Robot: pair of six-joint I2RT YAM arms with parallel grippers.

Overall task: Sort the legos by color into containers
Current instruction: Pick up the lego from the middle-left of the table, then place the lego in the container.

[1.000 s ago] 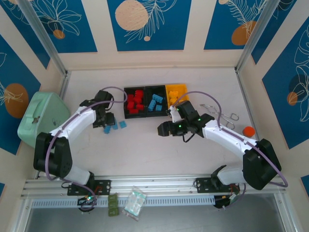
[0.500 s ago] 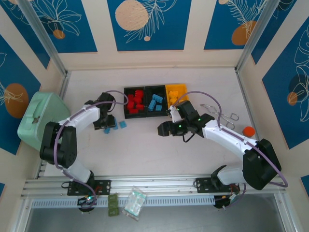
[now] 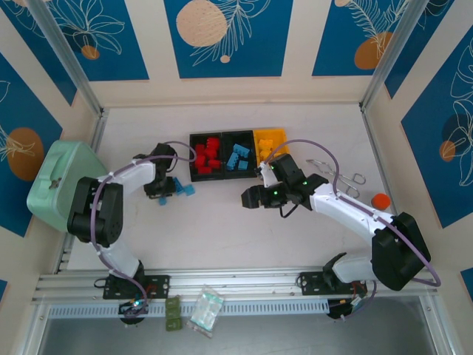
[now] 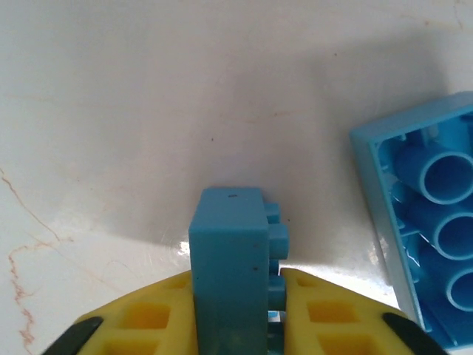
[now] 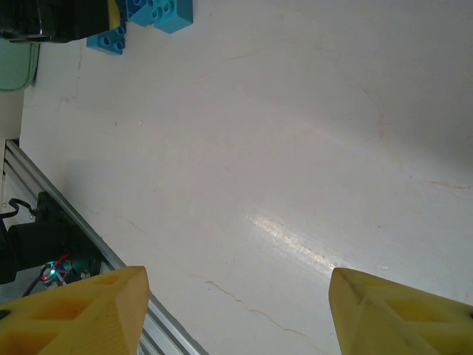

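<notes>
From above, the left gripper (image 3: 166,192) is the nearer one. The blue bin (image 3: 236,174) lies to its right, slightly beyond. Left wrist: its jaws pinch a blue brick (image 4: 229,259) that stands upright, with a second brick (image 4: 421,222) just to the right. Right wrist: the right gripper (image 5: 236,310) is half-open and empty.

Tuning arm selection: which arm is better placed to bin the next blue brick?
Left: left gripper is shut on a light blue brick near the bins; right gripper hangs open, empty.

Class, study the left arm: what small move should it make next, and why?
Probably lift straight up: the left gripper is shut on a blue brick resting on the table, and the middle bin already holds blue bricks.
</notes>
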